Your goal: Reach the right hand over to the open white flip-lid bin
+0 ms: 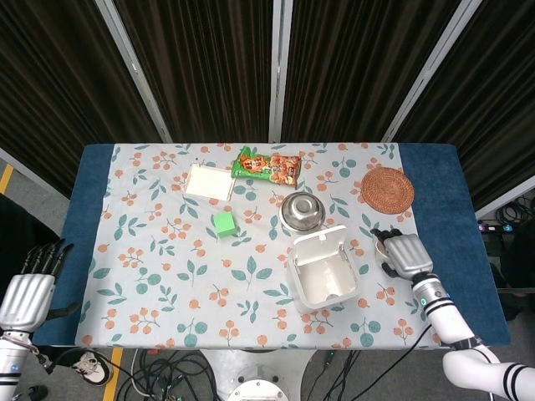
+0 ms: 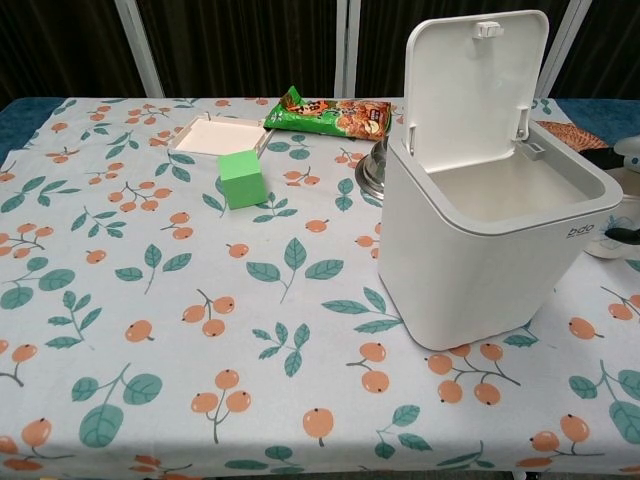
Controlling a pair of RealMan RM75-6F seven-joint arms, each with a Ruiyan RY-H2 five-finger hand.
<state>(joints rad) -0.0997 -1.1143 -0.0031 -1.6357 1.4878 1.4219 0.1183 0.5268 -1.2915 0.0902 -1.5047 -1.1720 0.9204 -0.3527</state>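
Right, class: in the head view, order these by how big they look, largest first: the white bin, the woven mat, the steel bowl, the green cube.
1. White bin, clearly largest.
2. Woven mat.
3. Steel bowl, only a little smaller than the mat.
4. Green cube, clearly smallest.
The bin stands taller, so it is nearer the camera, which exaggerates its size.

Items counted on the table: one white flip-lid bin (image 1: pixel 324 270), lid raised; one green cube (image 1: pixel 223 223); one snack packet (image 1: pixel 266 165); one flat white box (image 1: pixel 206 181); one metal bowl (image 1: pixel 302 210); one woven coaster (image 1: pixel 387 190); one white cup. Two robot hands in view: left hand (image 1: pixel 27 294), right hand (image 1: pixel 405 254).
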